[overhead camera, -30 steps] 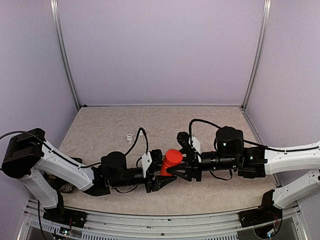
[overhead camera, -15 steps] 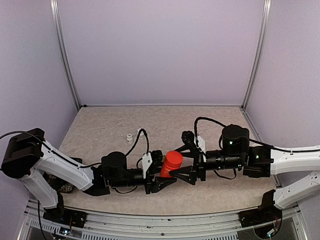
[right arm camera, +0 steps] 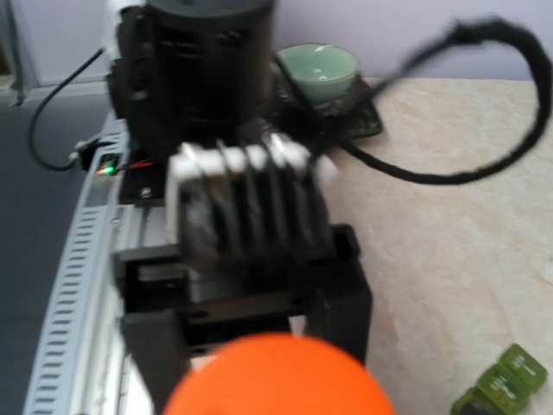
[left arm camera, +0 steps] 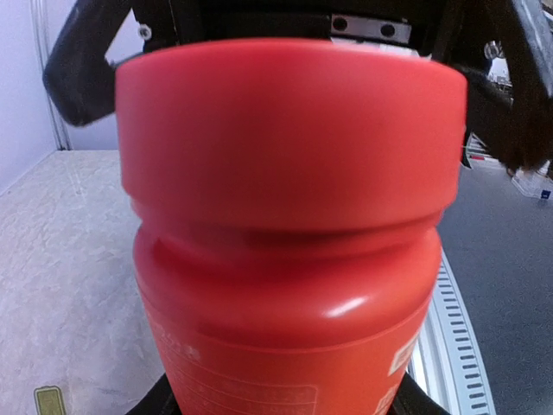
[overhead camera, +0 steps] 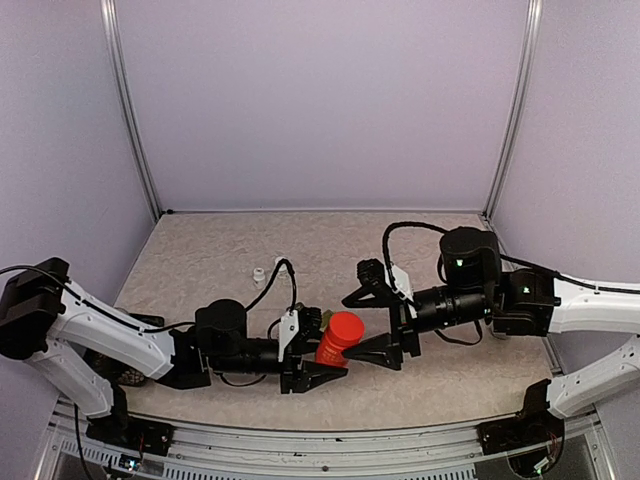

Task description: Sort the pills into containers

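Containers (right arm camera: 505, 380), a green strip of joined compartments, show at the lower right edge of the right wrist view. They lie flat on the desk (overhead camera: 220, 250), just beyond the bottle on its far side as far as I can judge. Whether their lids are up is too blurred to tell.

No loose pills are in sight. I take them to be inside the red bottle (overhead camera: 338, 340), which is held over the near middle of the desk, tilted, with its cap on and pointing right.

The left gripper (overhead camera: 318, 350) is closed partway around the bottle's body and carries it. The right gripper (overhead camera: 356, 325) faces the cap with its jaws spread wide and holds nothing. Whether a fingertip touches the cap I cannot tell.

The risk lies in opening the bottle. An off-centre bite on the cap could twist the bottle in the left grip or pull it free. A cap coming off while the bottle leans could scatter pills across the desk and short of the strip.

A pale mug (right arm camera: 315, 69) stands at the near left. A small white piece (overhead camera: 259, 273) lies farther back.
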Robot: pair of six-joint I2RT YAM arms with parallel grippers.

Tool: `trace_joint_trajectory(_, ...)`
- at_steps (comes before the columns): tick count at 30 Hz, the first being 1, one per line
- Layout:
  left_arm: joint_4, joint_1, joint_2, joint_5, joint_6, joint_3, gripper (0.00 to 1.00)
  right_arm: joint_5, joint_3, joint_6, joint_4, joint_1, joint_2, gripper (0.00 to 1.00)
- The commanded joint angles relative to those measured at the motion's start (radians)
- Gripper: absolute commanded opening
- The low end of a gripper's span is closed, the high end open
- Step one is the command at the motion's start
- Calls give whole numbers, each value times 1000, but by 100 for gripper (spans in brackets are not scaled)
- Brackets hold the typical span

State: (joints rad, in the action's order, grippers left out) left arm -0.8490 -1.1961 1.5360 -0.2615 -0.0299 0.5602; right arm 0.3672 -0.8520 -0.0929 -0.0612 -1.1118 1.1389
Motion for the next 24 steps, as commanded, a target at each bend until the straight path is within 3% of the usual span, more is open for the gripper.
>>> trace_joint_trajectory(1, 107, 2, -52, -76, -52, 19, 37, 113, -83, -78, -190, -6, 9, 91)
trace_joint_trajectory(6, 218, 4, -73, -167, -89, 43, 36, 218, -163, -164, -367, -7, 52, 91)
trace_joint_trajectory(9, 273, 5, -73, -232, -106, 68, 36, 206, -192, -195, -411, -8, 71, 89)
trace_joint_trajectory(24, 224, 22, -70, -288, -59, 54, 36, 133, -144, -208, -316, -13, 37, 72)
